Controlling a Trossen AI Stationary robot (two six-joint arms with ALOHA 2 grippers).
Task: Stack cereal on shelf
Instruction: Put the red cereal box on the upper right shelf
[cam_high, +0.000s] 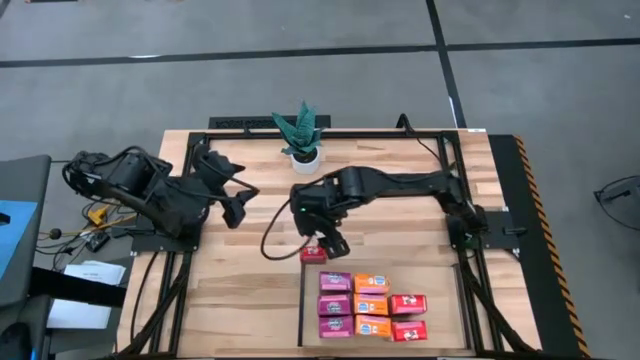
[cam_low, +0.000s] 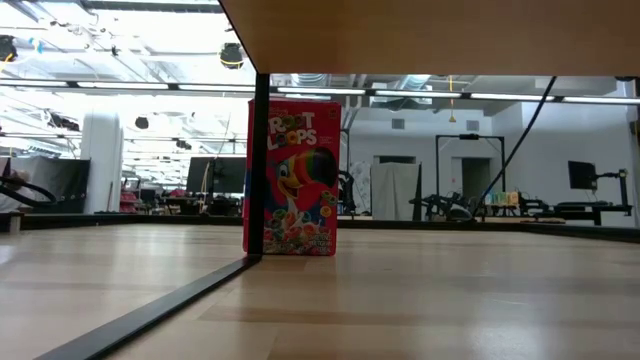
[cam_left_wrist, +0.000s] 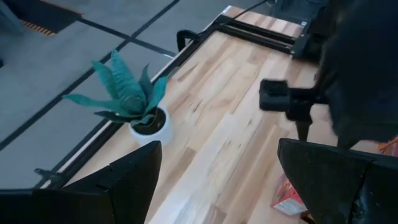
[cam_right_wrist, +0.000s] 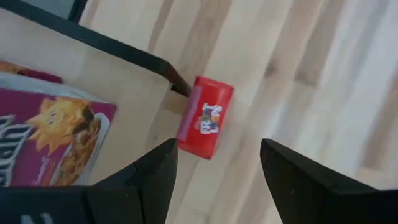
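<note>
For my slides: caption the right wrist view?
Open right end effector above upright red Froot Loops box by the shelf corner.

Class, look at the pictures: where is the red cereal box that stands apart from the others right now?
In the high view, the lone red cereal box stands at the shelf's far left corner, just below the right gripper, apart from the grouped boxes.
</note>
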